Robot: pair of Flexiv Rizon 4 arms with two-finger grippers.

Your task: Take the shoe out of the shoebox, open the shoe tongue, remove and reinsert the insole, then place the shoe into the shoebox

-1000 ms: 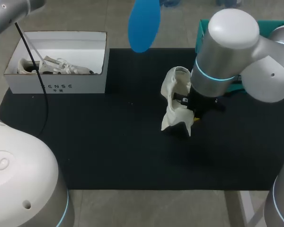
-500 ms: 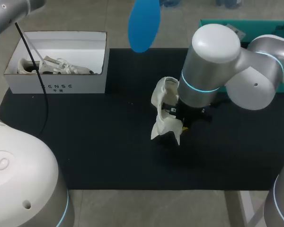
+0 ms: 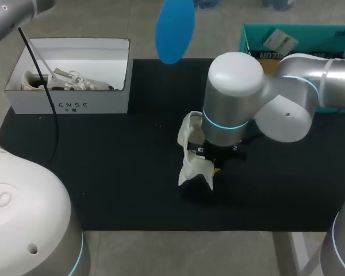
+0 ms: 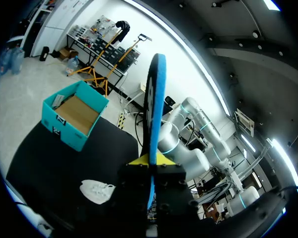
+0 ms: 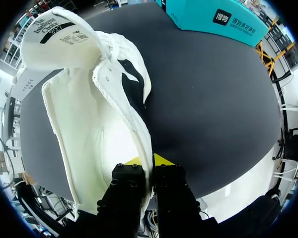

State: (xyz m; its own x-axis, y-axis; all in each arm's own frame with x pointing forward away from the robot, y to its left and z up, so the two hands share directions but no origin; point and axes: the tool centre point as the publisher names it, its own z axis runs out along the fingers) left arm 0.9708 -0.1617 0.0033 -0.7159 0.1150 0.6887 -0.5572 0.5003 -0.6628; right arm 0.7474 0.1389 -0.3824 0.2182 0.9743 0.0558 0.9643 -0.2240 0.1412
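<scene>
bench (image 3: pixel 103 172): black top | shoebox (image 3: pixel 69 106): white, far left corner, second shoe (image 3: pixel 63 80) lying inside | shoe (image 5: pixel 99 124): out of the box, mid-bench, tongue end up, side wall clamped in my right hand (image 5: pixel 148 161) | insole (image 4: pixel 154 99): blue, pinched edge-on in my left hand (image 4: pixel 150 159), held high above the bench

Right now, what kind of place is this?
Probably a robot practice lab, not a home: at a black-topped table, my right gripper holds a white shoe, my left gripper holds a blue insole, and a shoebox stands there.
</scene>
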